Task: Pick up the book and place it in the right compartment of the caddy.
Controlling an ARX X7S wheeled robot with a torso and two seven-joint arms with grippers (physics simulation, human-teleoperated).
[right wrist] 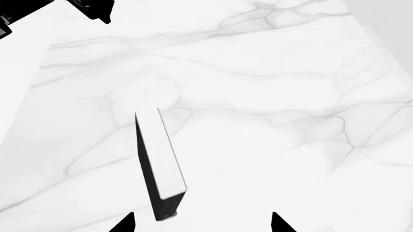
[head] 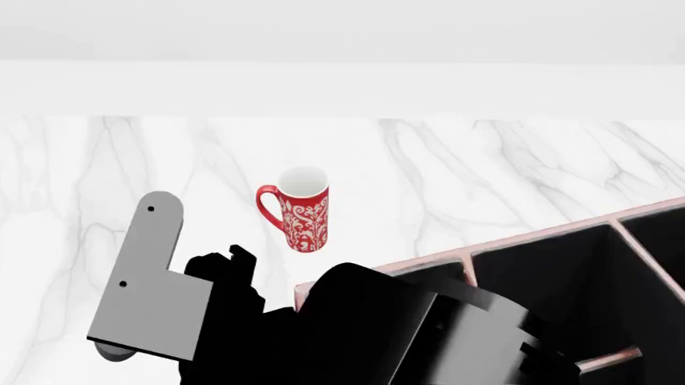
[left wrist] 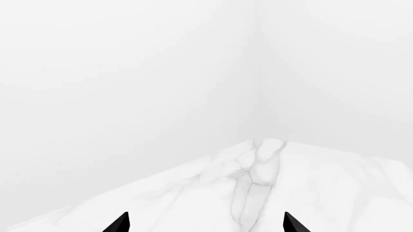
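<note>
The book [right wrist: 160, 166] shows only in the right wrist view. It stands on edge on the marble table, with a black cover and white page edges. My right gripper [right wrist: 202, 224] is open and empty, and the book's near end sits just ahead of it, closer to one fingertip [right wrist: 125, 224]. My left gripper [left wrist: 206, 224] is open and empty over a bare table corner. The caddy [head: 535, 235] is at the lower right of the head view, with a reddish-brown rim, black inside and dividers. My arms hide the book in the head view.
A red-and-white patterned mug [head: 305, 208] stands upright left of the caddy. My right arm's grey bracket [head: 144, 289] and black arm links fill the head view's lower middle. White walls meet behind the table's far corner [left wrist: 258, 141]. A black robot part [right wrist: 90, 7] shows beyond the book.
</note>
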